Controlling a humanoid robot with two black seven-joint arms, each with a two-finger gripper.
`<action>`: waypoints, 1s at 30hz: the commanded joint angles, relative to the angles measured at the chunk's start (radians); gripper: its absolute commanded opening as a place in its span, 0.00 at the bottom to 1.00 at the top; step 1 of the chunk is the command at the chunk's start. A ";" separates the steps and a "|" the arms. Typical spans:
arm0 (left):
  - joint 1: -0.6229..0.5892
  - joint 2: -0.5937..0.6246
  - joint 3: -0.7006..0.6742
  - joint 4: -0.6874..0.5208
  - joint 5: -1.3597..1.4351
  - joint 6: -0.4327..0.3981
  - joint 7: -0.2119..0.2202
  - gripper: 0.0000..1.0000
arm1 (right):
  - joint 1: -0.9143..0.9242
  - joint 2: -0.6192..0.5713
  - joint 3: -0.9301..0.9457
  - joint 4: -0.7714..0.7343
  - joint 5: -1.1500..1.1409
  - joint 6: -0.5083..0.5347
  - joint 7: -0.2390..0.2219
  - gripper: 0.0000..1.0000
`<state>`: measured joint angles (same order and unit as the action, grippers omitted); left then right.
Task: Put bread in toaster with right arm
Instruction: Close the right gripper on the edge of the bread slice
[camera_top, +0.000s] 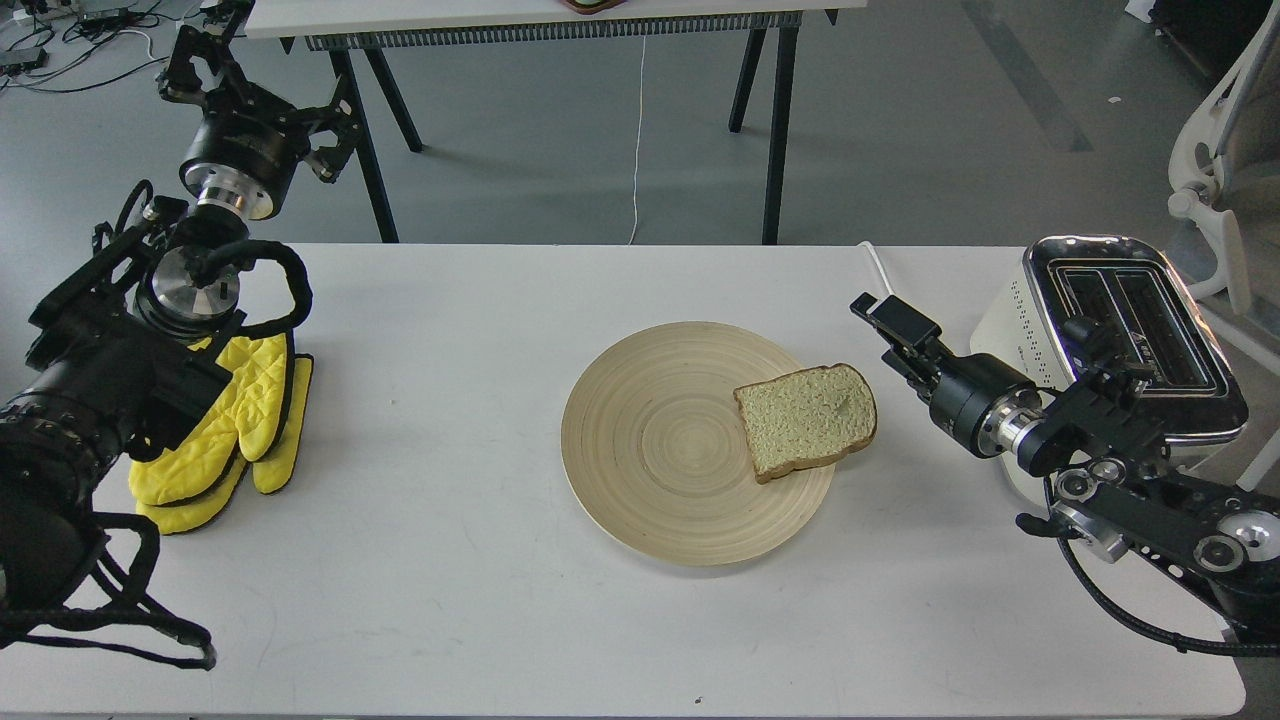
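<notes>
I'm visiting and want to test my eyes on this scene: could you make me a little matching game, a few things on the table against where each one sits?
Things:
1. bread
2. toaster
3. yellow oven mitts
4. wooden plate

Places:
A. far right of the table
B. middle of the table
C. left side, beside the left arm
D. lying on the plate's right edge

Pairs: 1-D, 2-A, 3-C, 4-B

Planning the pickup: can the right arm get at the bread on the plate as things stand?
Probably yes. The right gripper sits just right of the bread, which lies flat on the plate's right edge with nothing lying between them. The toaster stands behind the arm.
</notes>
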<state>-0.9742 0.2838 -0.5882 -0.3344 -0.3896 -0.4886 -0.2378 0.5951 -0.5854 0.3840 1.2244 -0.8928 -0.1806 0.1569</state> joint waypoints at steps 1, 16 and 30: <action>0.002 0.001 0.001 0.000 0.000 0.000 0.000 1.00 | 0.003 0.006 -0.062 -0.029 -0.003 -0.036 -0.014 0.90; 0.000 0.000 0.001 0.000 0.000 0.000 0.000 1.00 | 0.011 0.104 -0.174 -0.134 -0.003 -0.036 -0.020 0.52; 0.000 0.000 -0.001 0.000 0.000 0.000 0.000 1.00 | 0.037 0.073 -0.163 -0.103 0.005 -0.036 -0.019 0.02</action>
<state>-0.9741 0.2837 -0.5891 -0.3344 -0.3896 -0.4886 -0.2377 0.6238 -0.4942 0.2108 1.1062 -0.8902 -0.2162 0.1350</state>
